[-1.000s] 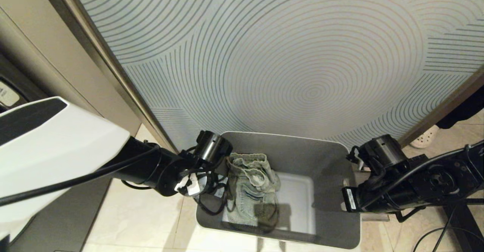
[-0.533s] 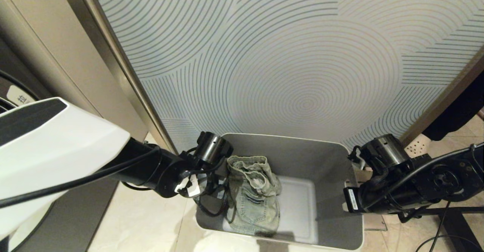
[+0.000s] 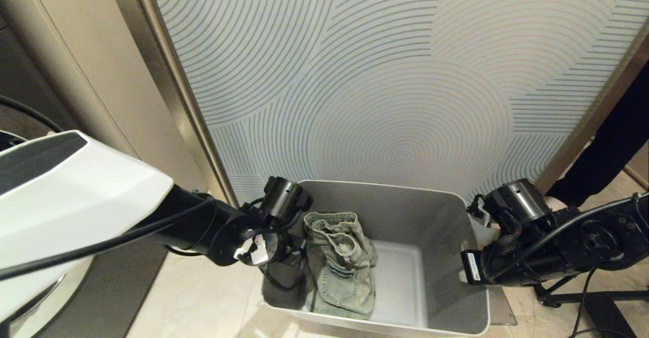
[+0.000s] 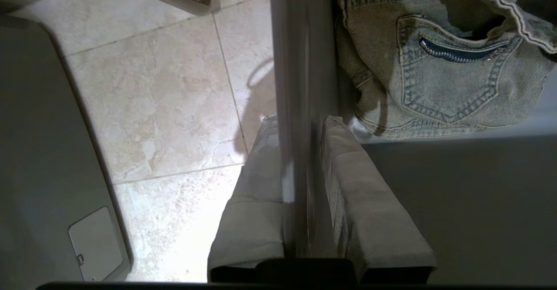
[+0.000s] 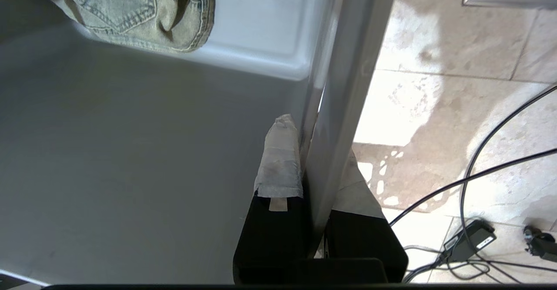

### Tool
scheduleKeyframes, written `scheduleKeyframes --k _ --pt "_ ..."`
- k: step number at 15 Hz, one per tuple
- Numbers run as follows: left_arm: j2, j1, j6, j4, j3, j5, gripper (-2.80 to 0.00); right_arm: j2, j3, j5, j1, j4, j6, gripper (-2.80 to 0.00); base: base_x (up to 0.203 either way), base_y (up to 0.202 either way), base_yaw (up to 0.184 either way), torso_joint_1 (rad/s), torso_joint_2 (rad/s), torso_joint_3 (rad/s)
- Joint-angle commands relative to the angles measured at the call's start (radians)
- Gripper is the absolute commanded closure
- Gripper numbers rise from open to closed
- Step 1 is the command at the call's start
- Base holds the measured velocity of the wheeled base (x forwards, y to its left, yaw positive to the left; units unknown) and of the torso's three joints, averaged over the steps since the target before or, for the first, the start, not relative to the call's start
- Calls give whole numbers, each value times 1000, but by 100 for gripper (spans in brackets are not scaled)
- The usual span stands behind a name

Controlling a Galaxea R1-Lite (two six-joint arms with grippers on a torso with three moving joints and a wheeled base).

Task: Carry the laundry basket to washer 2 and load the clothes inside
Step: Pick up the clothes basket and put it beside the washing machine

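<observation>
I have the laundry basket (image 3: 446,297) hung between both arms; left gripper (image 4: 304,194) and right gripper (image 5: 311,168) each pinch an opposite wall; the clothes (image 3: 339,267) lie inside, nearer my left.

The laundry basket (image 3: 395,203) is smooth matt grey plastic, the clothes (image 3: 340,267) faded stitched denim cloth, the floor (image 4: 165,90) glossy marbled tile.

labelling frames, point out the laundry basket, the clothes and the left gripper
laundry basket (image 3: 395,211): head view, inner far wall
clothes (image 4: 448,85): left wrist view, back pocket of the denim
left gripper (image 4: 300,142): left wrist view, between its fingers, on the basket wall
</observation>
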Motion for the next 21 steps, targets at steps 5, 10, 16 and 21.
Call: scheduleKeyframes --k 5,10,16,21 --pt "12 0 -1 -1 0 2 0 7 -1 1 3 -1 2 0 0 0 0 3 1 205" --pt "13 0 -9 -4 0 2 0 14 -3 1 3 -1 0 0 0 0 0 3 0 149" --pt "30 0 -9 -9 -2 1 0 26 -1 0 3 -2 -20 0 0 0 0 1 2 5" --pt "36 0 -9 -9 -4 0 0 34 1 -1 3 -1 -47 0 0 0 0 0 0 0"
